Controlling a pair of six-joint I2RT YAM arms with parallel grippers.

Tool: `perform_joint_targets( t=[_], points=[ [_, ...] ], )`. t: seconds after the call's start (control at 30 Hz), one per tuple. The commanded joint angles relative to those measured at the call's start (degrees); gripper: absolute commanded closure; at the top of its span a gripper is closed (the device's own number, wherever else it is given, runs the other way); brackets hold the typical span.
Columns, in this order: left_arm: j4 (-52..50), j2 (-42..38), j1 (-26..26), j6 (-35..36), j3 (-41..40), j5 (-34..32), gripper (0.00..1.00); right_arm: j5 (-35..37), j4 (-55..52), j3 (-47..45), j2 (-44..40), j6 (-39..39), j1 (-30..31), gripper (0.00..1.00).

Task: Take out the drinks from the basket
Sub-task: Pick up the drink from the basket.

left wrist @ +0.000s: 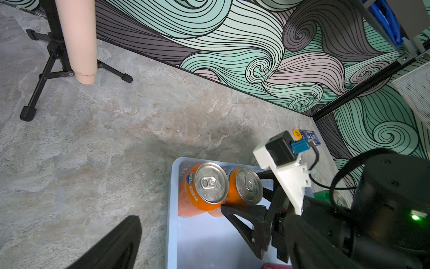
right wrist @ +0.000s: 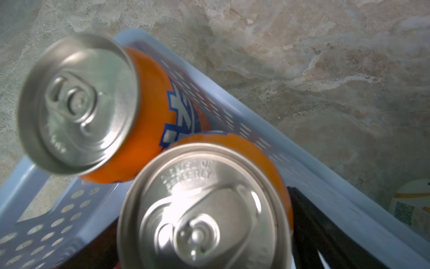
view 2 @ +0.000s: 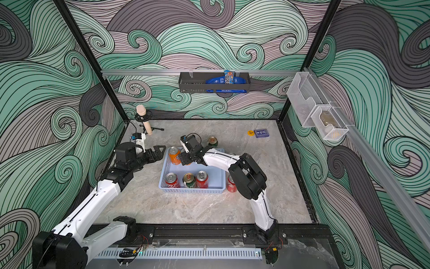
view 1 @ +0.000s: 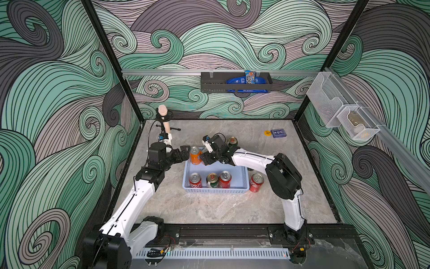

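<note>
- Marbled grey-beige desk, boxed in by walls printed with green and mauve swirls.
- Shallow light-blue perforated plastic basket sits mid-desk, one long side toward the arm bases.
- Far row, left corner: first orange aluminium can, silver top, upright. A second orange can touches it on the right.
- Near row, side by side and upright: red can, green-and-cream can with gold top, another red can.
- Out on the desk: third red can just beside the basket's right wall. A second gold-topped can stands just behind the far wall.
- Right tool reaches down into the far row, black jaws one either side of the second orange can. The near finger meets the can's side. Cannot tell whether the can is truly clenched.
- Left tool hovers just off the basket's far-left corner, jaws parted, released, grasping nothing.
- Back left corner: pale beige cylinder on a black tripod.
- Back right: small dark-blue box next to a yellow disc.
</note>
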Motion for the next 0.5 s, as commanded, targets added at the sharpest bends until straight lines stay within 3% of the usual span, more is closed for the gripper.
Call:
perform_joint_targets(
  t=[0.0, 0.47],
  points=[
    [0.7, 0.3, 0.6, 1.0, 2.1, 1.1, 0.01, 0.3, 0.3, 0.8, -0.9, 0.3, 0.3, 0.2],
    [2.0, -0.3, 0.7, 1.0, 1.5, 2.5, 0.01, 0.5, 1.8, -2.8, -6.3, 1.5, 0.4, 0.3]
  ],
)
